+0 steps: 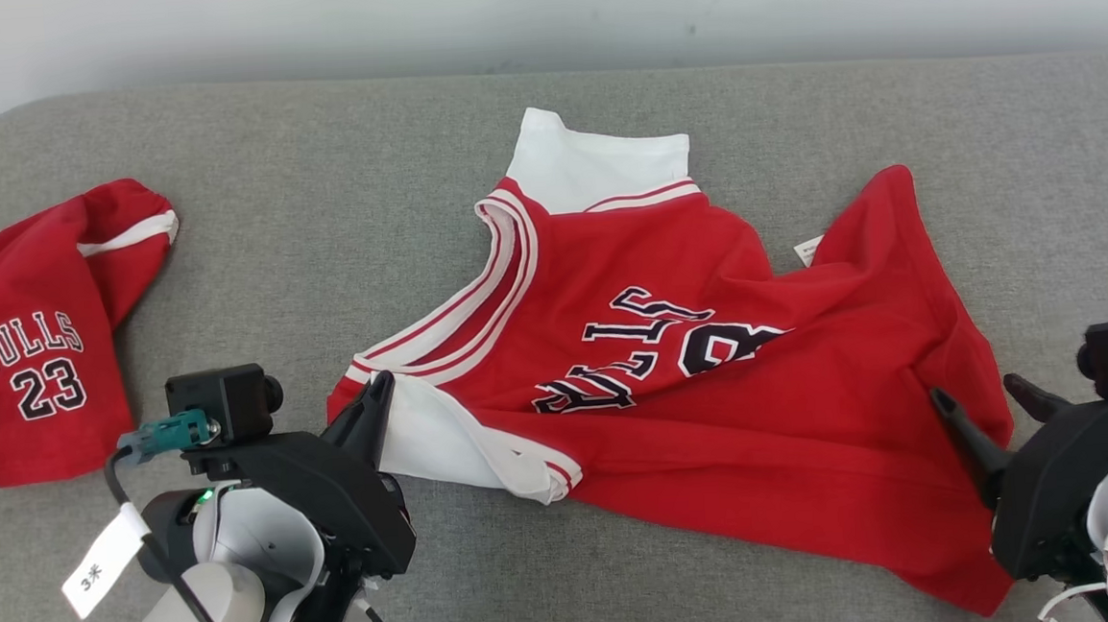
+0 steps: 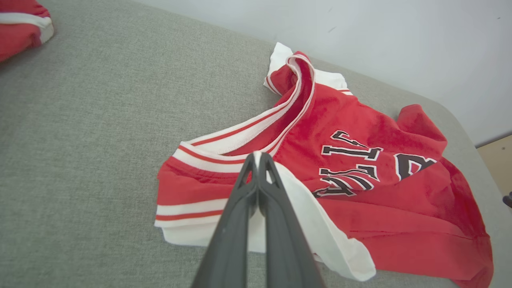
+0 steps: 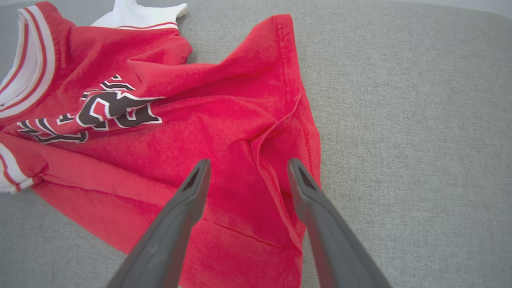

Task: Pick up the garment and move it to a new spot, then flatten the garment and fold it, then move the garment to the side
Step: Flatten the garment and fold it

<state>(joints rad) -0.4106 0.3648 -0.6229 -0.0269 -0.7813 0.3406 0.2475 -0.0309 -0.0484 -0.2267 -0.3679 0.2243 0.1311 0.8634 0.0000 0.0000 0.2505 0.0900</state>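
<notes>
Two soft red jerseys can be counted on the nubby grey cushion (image 1: 318, 220): the garment (image 1: 763, 433), rumpled, with ribbed white trim and black lettering, is laid between the two grippers, and a bunched second jersey (image 1: 25, 314) is seen beyond the left gripper (image 1: 380, 379)'s outer side. The left gripper's fingers are pressed together right at the white armhole trim (pinched cloth can't be made out tbh), while the right gripper (image 3: 249, 164) is spread wide over the red hem end.
</notes>
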